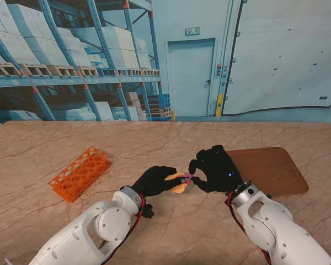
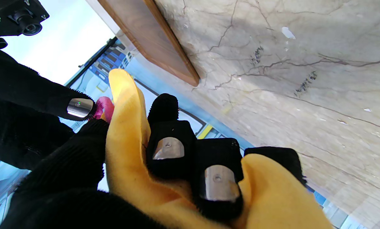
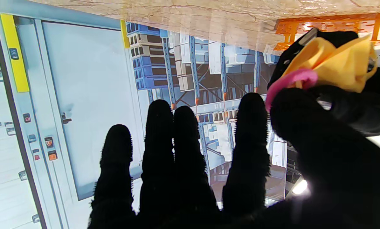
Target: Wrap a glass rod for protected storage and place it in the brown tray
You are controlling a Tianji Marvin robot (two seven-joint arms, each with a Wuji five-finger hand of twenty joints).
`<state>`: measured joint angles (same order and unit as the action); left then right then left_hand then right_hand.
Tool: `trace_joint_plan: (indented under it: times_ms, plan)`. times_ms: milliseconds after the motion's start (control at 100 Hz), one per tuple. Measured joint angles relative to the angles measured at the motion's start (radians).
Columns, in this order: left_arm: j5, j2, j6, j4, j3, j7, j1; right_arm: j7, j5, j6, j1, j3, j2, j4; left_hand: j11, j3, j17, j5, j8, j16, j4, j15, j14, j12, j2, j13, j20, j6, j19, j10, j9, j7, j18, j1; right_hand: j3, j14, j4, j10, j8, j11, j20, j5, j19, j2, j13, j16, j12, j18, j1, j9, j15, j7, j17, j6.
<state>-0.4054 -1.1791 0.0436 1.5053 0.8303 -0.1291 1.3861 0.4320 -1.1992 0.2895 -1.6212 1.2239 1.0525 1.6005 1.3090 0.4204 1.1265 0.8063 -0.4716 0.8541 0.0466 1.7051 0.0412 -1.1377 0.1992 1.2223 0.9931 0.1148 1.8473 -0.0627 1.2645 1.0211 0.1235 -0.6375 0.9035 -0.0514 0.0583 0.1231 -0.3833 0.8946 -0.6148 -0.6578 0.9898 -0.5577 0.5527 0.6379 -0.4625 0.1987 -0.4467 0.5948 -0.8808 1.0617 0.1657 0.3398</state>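
Note:
My left hand (image 1: 153,180) is shut on a bundled yellow cloth (image 1: 179,185), held well above the table's middle. Its fingers (image 2: 169,144) curl into the cloth (image 2: 126,149). No glass rod shows; the cloth hides whatever is inside. A pink band (image 1: 187,176) sits at the cloth's right end. My right hand (image 1: 215,168) holds that band (image 3: 288,81) with its thumb, whose tip (image 2: 79,107) draws the band (image 2: 104,108) out from the cloth (image 3: 334,65). The other right fingers (image 3: 183,152) are bent. The brown tray (image 1: 270,168) lies just right of my right hand.
An orange test-tube rack (image 1: 80,173) lies to the left on the marble table (image 1: 171,143), about a hand's width from my left hand; it also shows behind the cloth as the rack (image 3: 329,23). The tray's corner (image 2: 151,38) is close beyond the left fingers.

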Motion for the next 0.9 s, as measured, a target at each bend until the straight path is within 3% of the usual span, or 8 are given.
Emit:
trace_joint_plan:
  times_ms: [390,900]
  plan:
    - [0.002,0.001,0.025,0.007,0.004,0.001,0.008,-0.021,0.041,-0.021,0.000,-0.003,0.005,0.000,0.011,0.010,-0.001,0.000,-0.002,-0.004,0.000,0.007,0.001,0.009,0.000,0.000,0.000,0.004,0.000,0.000,0.000,0.013,0.003,0.000,-0.002,-0.001,0.001,0.000,0.000,-0.002,0.000,-0.030,0.000,0.019,0.019,0.000,0.000,0.000,-0.027,0.019,0.004,0.000,0.000,0.010]
    - [0.019,0.003,0.041,0.023,0.012,0.009,0.018,-0.139,0.336,-0.042,-0.010,0.017,0.045,-0.008,0.012,0.014,-0.003,0.000,-0.002,-0.005,0.000,0.008,0.001,0.017,0.000,0.000,0.000,0.004,0.000,0.000,0.000,0.023,0.005,0.000,-0.011,-0.010,0.029,0.000,0.001,-0.009,0.000,-0.030,-0.002,0.018,0.020,0.000,-0.001,0.000,-0.028,0.030,0.012,-0.004,0.000,0.010]
